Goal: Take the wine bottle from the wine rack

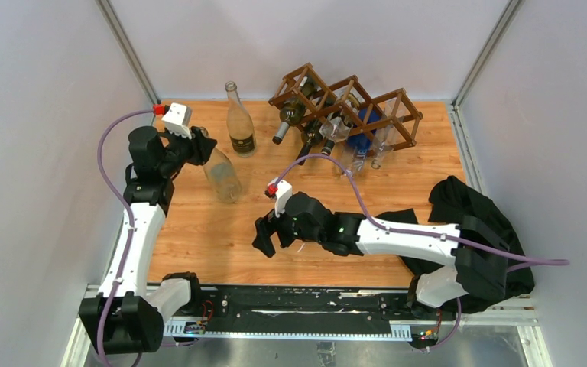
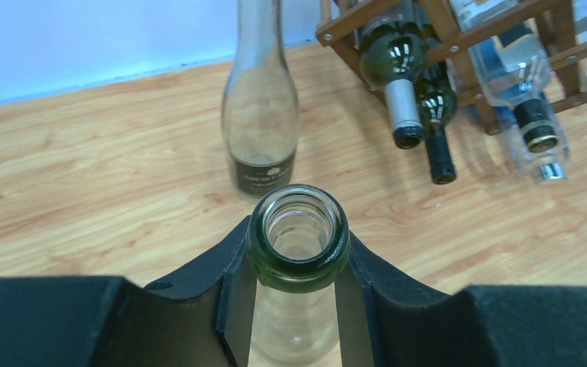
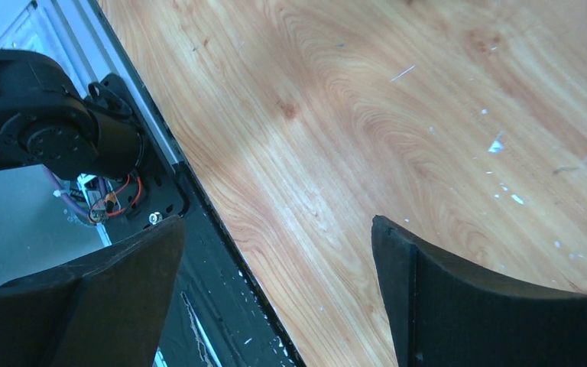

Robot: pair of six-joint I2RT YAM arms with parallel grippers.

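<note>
While the left gripper pinches the wine bottle by its neck mid-left, I'd seat it flat, clear of the labelled bottle, before releasing; right gripper gapes empty.

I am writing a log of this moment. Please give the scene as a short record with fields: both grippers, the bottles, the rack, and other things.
left gripper: shut on the neck of the clear bottle
clear bottle: out of the wine rack, over the left part of the table
labelled bottle: upright behind the clear bottle, untouched
wine rack: at the far edge of the table
racked bottles: several lie in the cells, necks toward the arms
right gripper: open, empty, above bare wood
black cloth: at the right edge, near the right arm
</note>
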